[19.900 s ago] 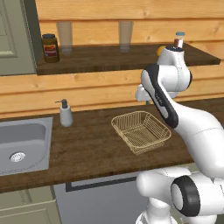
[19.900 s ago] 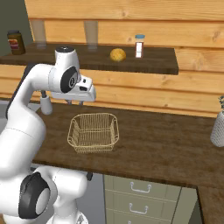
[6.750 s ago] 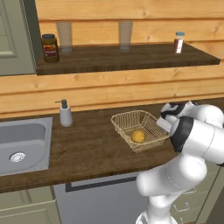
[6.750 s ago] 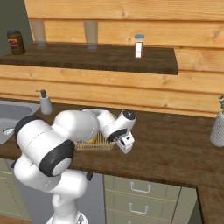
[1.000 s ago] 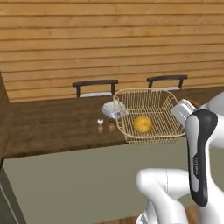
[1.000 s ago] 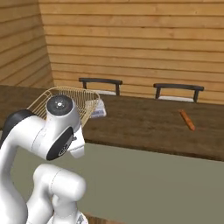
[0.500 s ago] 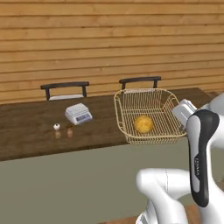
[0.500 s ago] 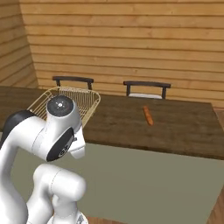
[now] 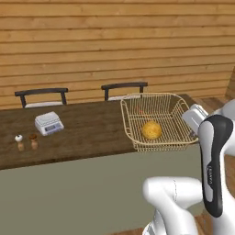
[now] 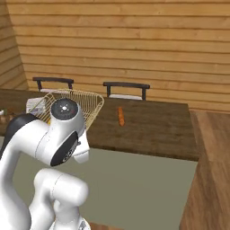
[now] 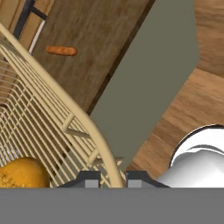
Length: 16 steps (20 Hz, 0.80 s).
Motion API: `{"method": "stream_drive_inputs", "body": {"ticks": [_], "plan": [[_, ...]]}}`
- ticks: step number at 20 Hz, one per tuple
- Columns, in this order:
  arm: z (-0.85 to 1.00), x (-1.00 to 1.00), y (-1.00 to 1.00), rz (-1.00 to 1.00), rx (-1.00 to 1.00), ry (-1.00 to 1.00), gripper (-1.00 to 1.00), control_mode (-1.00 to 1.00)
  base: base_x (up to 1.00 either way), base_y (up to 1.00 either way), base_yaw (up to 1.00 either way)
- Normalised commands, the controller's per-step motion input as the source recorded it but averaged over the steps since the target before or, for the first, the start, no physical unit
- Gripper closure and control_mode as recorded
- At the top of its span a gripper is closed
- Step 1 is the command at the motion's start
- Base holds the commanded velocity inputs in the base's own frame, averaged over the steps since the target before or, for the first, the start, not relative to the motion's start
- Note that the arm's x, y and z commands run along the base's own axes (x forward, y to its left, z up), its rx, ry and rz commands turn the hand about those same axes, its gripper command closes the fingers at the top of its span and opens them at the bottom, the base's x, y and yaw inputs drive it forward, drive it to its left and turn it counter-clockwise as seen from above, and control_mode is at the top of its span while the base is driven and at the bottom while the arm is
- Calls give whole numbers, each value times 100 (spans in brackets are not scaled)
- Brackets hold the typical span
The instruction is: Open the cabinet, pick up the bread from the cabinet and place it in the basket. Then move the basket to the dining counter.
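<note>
Jaws clamped on basket [image 9: 158, 120] rim w/ bread [image 9: 151, 130] inside, above dining counter [image 9: 87, 133].

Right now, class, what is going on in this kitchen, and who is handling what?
The robot's end effector is shut on the rim of the basket, holding it above the dining counter. The bread lies inside the basket. Black-backed chairs stand behind the counter, on which are a small scale, two little shakers and an orange carrot-like thing. The basket has not yet been set down.
</note>
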Motion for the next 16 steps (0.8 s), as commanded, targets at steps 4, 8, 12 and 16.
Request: {"method": "stream_drive_inputs", "body": {"ticks": [4, 8, 12, 16], "plan": [[0, 0, 0, 0, 0, 0, 100, 100, 60, -1, 0], [0, 0, 0, 0, 0, 0, 100, 100, 62, 11, 8], [0, 0, 0, 0, 0, 0, 100, 100, 40, 34, 10], [0, 0, 0, 0, 0, 0, 100, 100, 11, 11, 1]]}}
